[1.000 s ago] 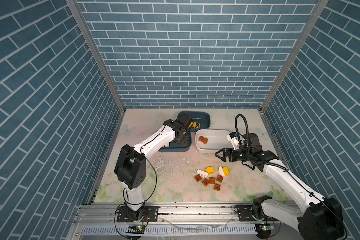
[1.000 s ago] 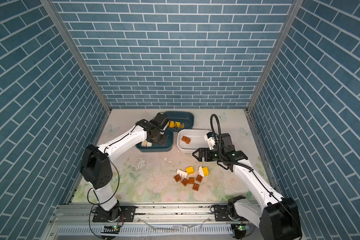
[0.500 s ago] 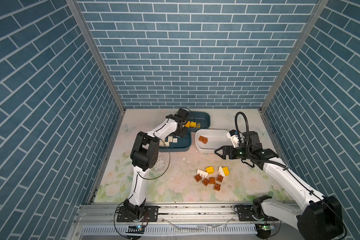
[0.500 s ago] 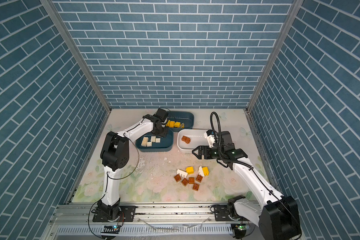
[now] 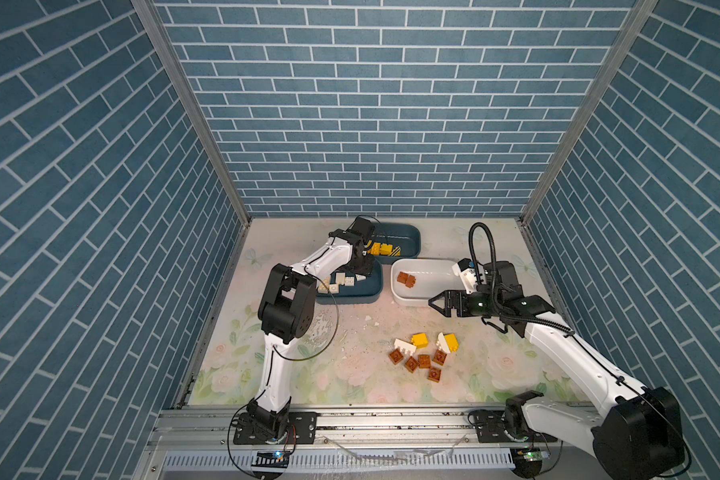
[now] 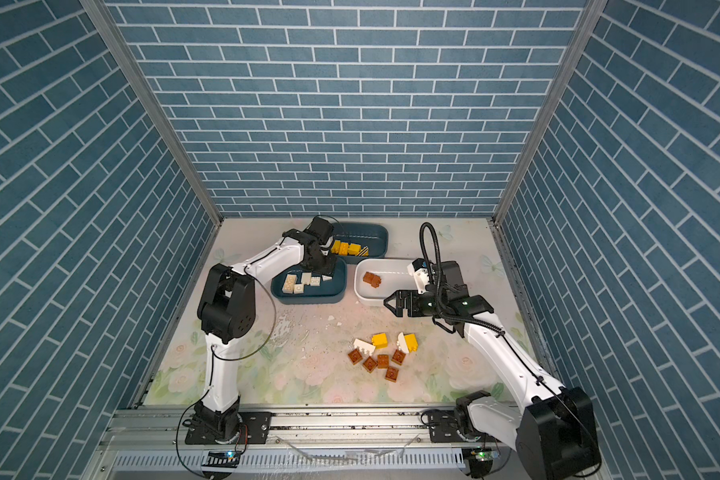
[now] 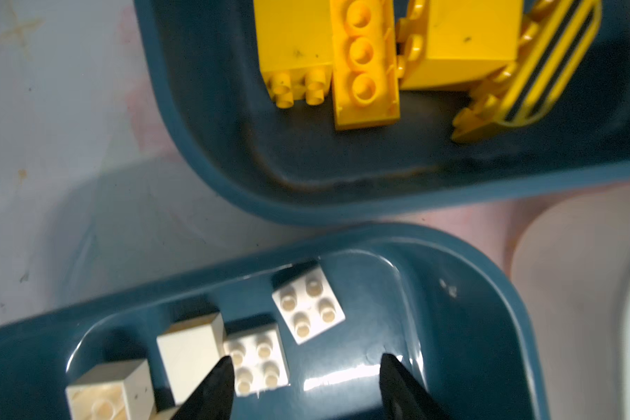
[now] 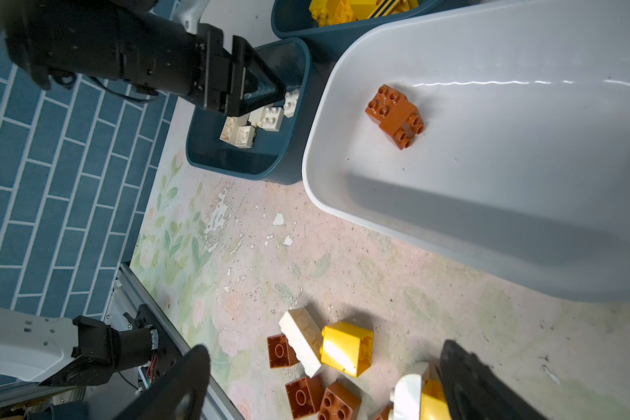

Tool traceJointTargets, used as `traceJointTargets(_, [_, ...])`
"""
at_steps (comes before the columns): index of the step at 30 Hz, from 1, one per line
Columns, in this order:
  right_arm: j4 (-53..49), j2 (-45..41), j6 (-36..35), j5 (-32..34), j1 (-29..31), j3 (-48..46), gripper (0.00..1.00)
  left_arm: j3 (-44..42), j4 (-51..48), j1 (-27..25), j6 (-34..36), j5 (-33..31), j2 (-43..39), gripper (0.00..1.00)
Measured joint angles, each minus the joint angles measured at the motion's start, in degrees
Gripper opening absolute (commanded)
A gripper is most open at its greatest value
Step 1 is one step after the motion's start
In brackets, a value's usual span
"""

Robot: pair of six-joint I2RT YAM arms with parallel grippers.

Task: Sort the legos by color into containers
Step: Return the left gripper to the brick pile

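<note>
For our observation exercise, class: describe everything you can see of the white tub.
The white tub is a shallow, rounded-rectangular container of smooth, glossy plastic. It stands upright on the floral tabletop, right of the teal tub of white bricks. Whether the two touch is unclear. Inside lie only two brown bricks, pressed together near the end toward that teal tub. The rest of its floor is bare.
</note>
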Motion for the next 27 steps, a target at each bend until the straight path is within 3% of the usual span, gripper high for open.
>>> traceJointTargets(4, [-0.02, 0.02, 0.00, 0.02, 0.00, 0.00, 0.98, -6.71, -0.17, -2.56, -1.16, 1.99, -9.20, 0.69])
traceJointTargets(11, [-0.20, -0.04, -0.02, 0.04, 0.00, 0.00, 0.98, -18.03, -0.17, -13.03, -8.28, 3.96, -21.05, 0.70])
traceJointTargets(21, [-2.10, -0.37, -0.24, -0.17, 0.00, -0.04, 0.98, -28.98, 1.07, -27.02, -21.75, 5.86, -24.22, 0.69])
traceJointTargets(27, [-2.43, -0.37, -0.26, -1.07, 0.00, -1.40, 0.98, -33.11, 1.64, -30.60, -30.53, 6.16, -24.48, 0.67])
